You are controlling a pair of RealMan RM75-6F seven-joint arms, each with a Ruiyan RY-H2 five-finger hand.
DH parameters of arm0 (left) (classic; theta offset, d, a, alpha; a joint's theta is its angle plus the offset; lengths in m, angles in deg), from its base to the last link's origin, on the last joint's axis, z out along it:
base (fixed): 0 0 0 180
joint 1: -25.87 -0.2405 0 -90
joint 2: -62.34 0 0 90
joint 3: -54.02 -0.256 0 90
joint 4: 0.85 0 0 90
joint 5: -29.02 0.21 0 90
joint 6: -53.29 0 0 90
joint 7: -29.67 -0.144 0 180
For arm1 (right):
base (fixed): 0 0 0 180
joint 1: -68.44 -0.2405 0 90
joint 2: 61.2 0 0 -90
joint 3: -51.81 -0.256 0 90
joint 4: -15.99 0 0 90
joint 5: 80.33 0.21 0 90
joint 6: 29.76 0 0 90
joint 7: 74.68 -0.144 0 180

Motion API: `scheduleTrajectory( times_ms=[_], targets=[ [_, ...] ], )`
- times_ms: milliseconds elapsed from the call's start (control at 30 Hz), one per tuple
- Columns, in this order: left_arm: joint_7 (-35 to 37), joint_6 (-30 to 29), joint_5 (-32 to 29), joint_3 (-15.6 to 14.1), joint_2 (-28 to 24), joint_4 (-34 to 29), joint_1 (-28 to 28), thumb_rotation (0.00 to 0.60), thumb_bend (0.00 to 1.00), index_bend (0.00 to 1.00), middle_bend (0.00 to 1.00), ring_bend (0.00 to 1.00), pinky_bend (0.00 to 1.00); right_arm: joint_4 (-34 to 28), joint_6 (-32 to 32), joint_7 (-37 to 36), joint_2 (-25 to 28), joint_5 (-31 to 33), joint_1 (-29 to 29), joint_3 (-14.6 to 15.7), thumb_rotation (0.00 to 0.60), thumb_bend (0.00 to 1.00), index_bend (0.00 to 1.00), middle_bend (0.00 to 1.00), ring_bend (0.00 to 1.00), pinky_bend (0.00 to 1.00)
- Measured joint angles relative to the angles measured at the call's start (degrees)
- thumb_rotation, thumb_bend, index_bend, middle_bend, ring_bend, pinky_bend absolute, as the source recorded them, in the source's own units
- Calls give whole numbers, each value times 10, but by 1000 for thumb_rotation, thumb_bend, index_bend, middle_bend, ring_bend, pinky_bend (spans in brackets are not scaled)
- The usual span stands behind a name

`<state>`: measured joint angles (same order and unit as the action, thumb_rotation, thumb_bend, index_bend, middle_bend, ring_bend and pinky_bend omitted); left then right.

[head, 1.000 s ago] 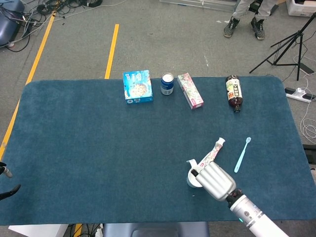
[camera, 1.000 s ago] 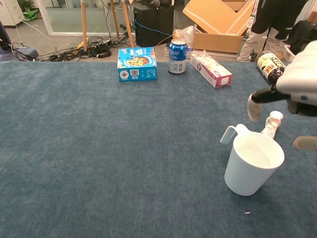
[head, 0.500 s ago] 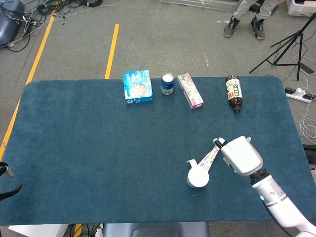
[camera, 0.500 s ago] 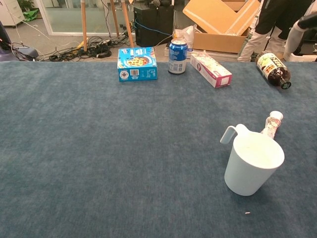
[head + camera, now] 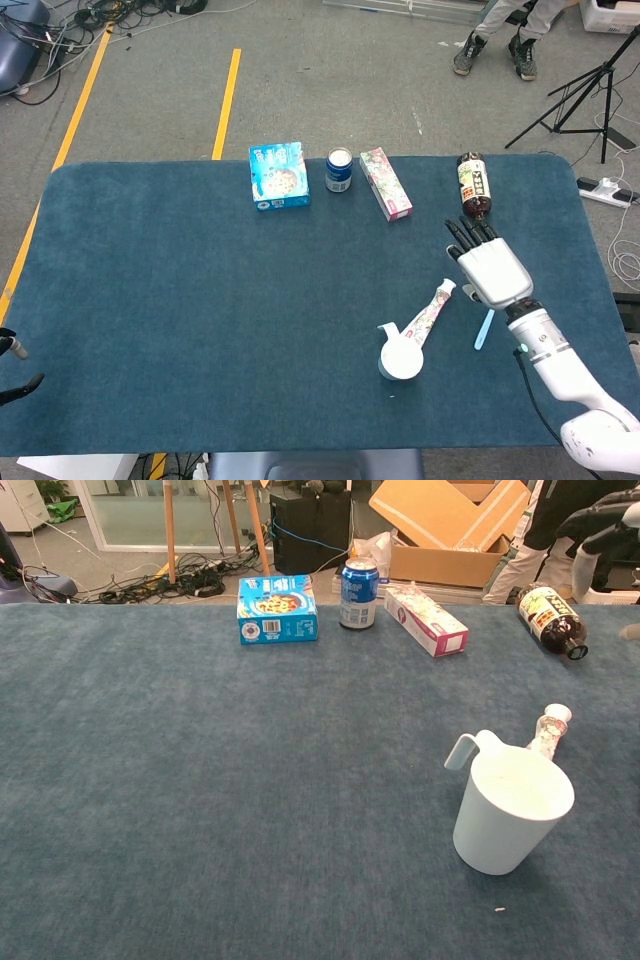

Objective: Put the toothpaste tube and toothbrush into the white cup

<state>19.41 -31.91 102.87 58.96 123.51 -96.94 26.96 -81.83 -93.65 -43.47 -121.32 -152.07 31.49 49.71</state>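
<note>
Right hand (image 5: 490,270) now lifted clear of white cup (image 5: 400,358) — fingers (image 5: 472,235) spread, empty. Toothpaste tube (image 5: 431,310) beside cup, toothbrush (image 5: 484,330) right of it on tabletop (image 5: 180,300) — neither grasped yet.

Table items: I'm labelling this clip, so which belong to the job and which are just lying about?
Job: toothpaste tube, toothbrush, white cup.
Lying about: blue box, soda can, pink carton, dark bottle.

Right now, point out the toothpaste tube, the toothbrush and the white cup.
toothpaste tube (image 5: 431,311): head view, middle of its printed body.
toothbrush (image 5: 484,330): head view, on the visible handle below the right hand.
white cup (image 5: 505,820): chest view, on its outer wall.
</note>
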Motion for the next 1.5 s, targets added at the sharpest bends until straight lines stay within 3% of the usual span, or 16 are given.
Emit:
scheduleTrajectory(
  times_ms=[400, 633, 1500],
  targets=[
    [1, 0, 0, -1, -2, -3, 0, 600, 105, 536, 329, 359, 409, 90, 100, 7, -71, 66, -31, -10, 600, 96, 415, 0, 0, 80],
    [2, -3, -3, 1, -4, -6, -2, 600, 106, 536, 329, 359, 409, 101, 118, 28, -85, 81, -35, -1, 600, 99, 416, 0, 0, 80],
    [-8, -2, -15, 4, -4, -10, -2, 600, 106, 538, 329, 359, 409, 184, 174, 35, -155, 59, -56, 22, 600, 122, 415, 0, 0, 67]
  ],
)
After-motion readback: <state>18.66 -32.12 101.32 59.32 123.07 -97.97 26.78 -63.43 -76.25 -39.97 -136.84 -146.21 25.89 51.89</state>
